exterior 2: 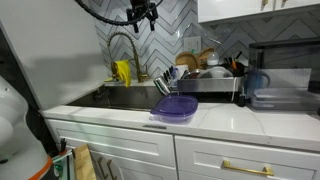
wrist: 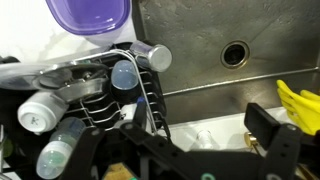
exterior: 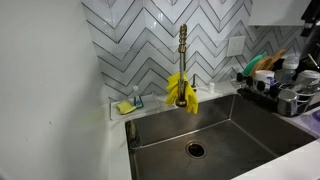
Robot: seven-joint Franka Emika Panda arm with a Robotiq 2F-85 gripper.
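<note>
My gripper (wrist: 197, 130) is open and empty, its two dark fingers spread wide at the bottom of the wrist view. In an exterior view it hangs high near the upper cabinets (exterior 2: 143, 12), above the sink's edge and the dish rack (exterior 2: 205, 80). Below it in the wrist view lie the steel sink (wrist: 200, 40) with its drain (wrist: 235, 53) and the rack (wrist: 100, 95), which holds a blue cup (wrist: 123, 75) and metal cups (wrist: 40, 112). A pair of yellow rubber gloves shows at the right edge. It drapes over the faucet (exterior: 181, 90) (exterior 2: 122, 71).
A purple plastic dish (exterior 2: 177, 107) (wrist: 90, 14) lies on the white counter in front of the rack. A clear lidded container (exterior 2: 275, 88) stands beside the rack. A yellow sponge (exterior: 125, 106) sits in a holder at the sink's back corner. Tiled wall behind.
</note>
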